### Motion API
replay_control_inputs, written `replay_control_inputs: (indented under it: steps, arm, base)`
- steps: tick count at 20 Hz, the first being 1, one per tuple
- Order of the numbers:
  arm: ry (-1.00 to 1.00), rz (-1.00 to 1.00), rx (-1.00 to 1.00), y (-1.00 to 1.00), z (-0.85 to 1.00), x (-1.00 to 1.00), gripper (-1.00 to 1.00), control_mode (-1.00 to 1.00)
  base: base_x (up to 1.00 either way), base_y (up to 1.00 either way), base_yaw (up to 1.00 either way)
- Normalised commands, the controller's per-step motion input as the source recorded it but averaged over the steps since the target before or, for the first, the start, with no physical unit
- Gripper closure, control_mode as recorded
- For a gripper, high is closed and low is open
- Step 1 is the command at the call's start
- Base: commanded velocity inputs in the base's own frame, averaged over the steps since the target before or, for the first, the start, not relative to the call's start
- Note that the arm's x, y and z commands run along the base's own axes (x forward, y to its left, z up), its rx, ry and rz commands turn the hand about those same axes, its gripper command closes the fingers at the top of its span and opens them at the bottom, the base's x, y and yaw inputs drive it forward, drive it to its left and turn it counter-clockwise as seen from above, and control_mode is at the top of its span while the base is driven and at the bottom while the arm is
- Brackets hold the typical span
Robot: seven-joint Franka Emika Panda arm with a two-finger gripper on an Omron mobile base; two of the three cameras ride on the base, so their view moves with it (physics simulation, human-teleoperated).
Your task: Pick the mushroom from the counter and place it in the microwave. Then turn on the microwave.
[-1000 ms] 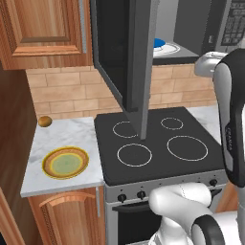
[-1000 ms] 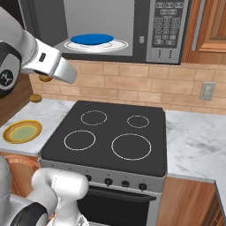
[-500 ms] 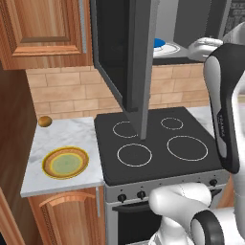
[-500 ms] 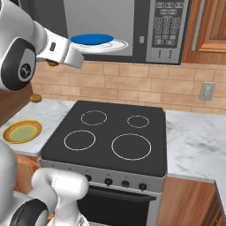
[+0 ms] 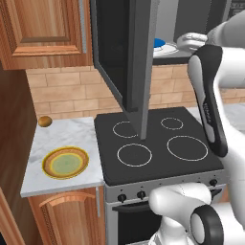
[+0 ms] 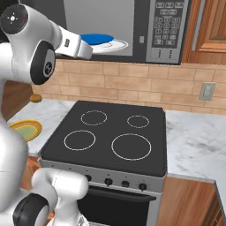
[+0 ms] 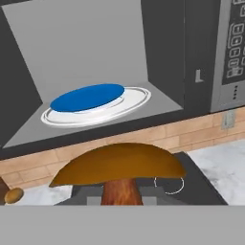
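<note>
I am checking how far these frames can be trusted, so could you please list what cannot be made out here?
- Gripper fingertips: hand view, hidden behind the brown-capped mushroom and the bottom edge.
- Gripper: right base view, fingers cannot be made out.
- Silver-grey microwave's keypad: right base view, labels too small to read.
- Dark glass microwave door: left base view, hides the interior's left.

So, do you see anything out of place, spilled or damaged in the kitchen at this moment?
Nothing stands out. The microwave door is open, a blue plate lies flat inside, and the tool holds the mushroom in front of it. The yellow plate and brown ball sit tidily on the counter.
</note>
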Motion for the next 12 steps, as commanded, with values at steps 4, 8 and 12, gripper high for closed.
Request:
replay_control_inputs:
  steps: [4,8,12]
  arm:
    - [0.00,0.01,0.00,0.02,0.21,0.43,1.00,-1.00]
    - [0.00,0.01,0.00,0.08,0.19,0.25,1.00,-1.00]
    - [0.00,0.02,-0.01,0.10,0.05,0.22,1.00,-1.00]
  base:
    - [0.00,0.00,0.00]
    - [0.00,0.00,0.00]
    - [0.00,0.00,0.00]
